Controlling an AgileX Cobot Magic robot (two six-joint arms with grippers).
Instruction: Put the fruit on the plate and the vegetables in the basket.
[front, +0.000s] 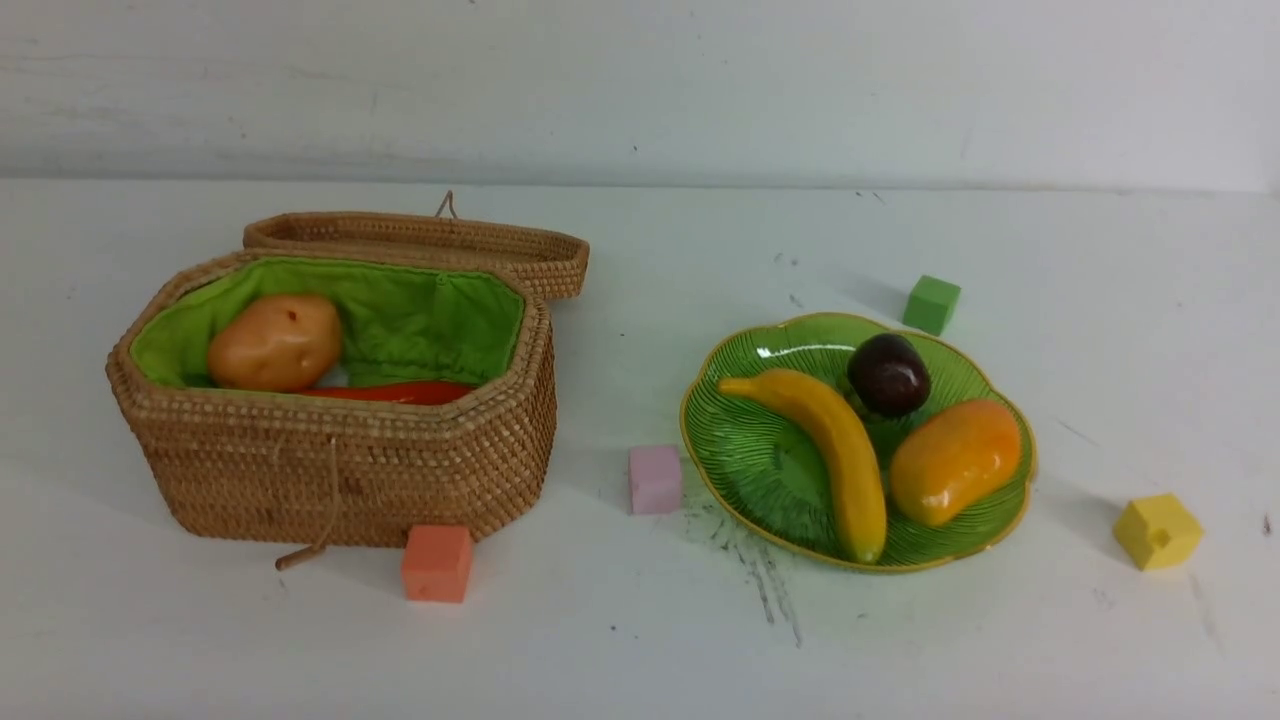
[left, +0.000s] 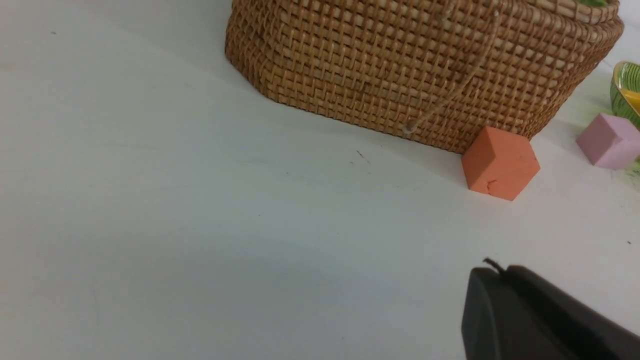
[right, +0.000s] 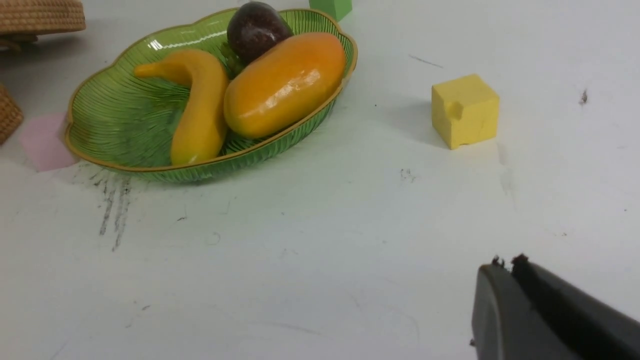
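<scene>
**Fruit plated, veg in basket**

Ribbed green glass plate (front: 745, 455): yellow banana (front: 835, 455), orange mango (front: 955, 460), dark purple mangosteen (front: 889, 375). Green-lined wicker basket (front: 340, 470): tan potato (front: 275, 342), red carrot (front: 400, 392). Orange foam cube (front: 437, 563) touching basket front; pink cube (front: 655, 479) between basket and plate. Left gripper (left: 492, 270) closed, empty; right gripper (right: 505, 264) closed, empty.

- The basket (left: 400, 65) stands on the white table (left: 175, 225)
- An orange cube (left: 500, 162) is touching its wall
- A pink cube (left: 607, 141) is near the plate (left: 625, 85)
- The left gripper (left: 492, 272) has its jaws together, empty
</scene>
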